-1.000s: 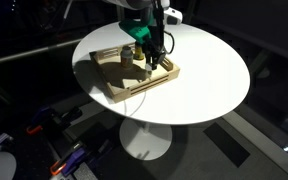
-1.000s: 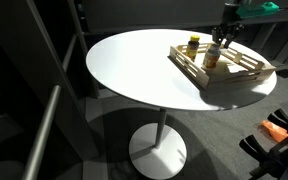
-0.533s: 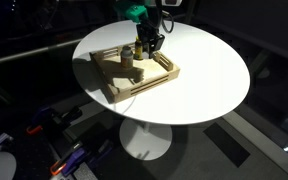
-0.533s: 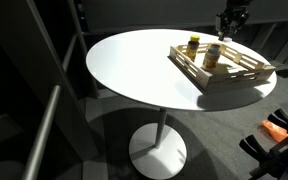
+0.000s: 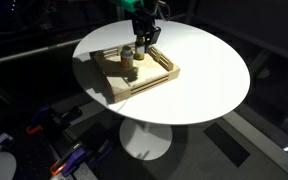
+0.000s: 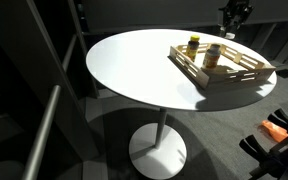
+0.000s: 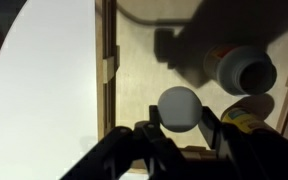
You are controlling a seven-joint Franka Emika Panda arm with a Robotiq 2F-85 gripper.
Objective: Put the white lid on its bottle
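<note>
My gripper [image 7: 179,130] is shut on the white lid [image 7: 179,107], a small round cap held between the two fingers. In both exterior views the gripper [image 5: 144,28] [image 6: 232,18] hangs well above the wooden tray [image 5: 134,90] [image 6: 236,78]. The short amber bottle [image 6: 213,56] [image 5: 141,48] stands in the tray. From the wrist its round top [image 7: 246,70] lies up and to the right of the lid. The darker yellow-capped bottle [image 6: 193,44] [image 5: 127,57] stands beside it, and a finger partly hides it in the wrist view [image 7: 242,122].
The tray sits on a round white pedestal table [image 5: 209,70] [image 6: 134,70], near its edge. The tray's raised wooden rim [image 7: 107,70] runs along the left of the wrist view. Clamps and tools lie on the dark floor [image 5: 69,160] [image 6: 279,130].
The gripper has risen from low beside the amber bottle in the tray to well above it. The bottles and tray have not moved.
</note>
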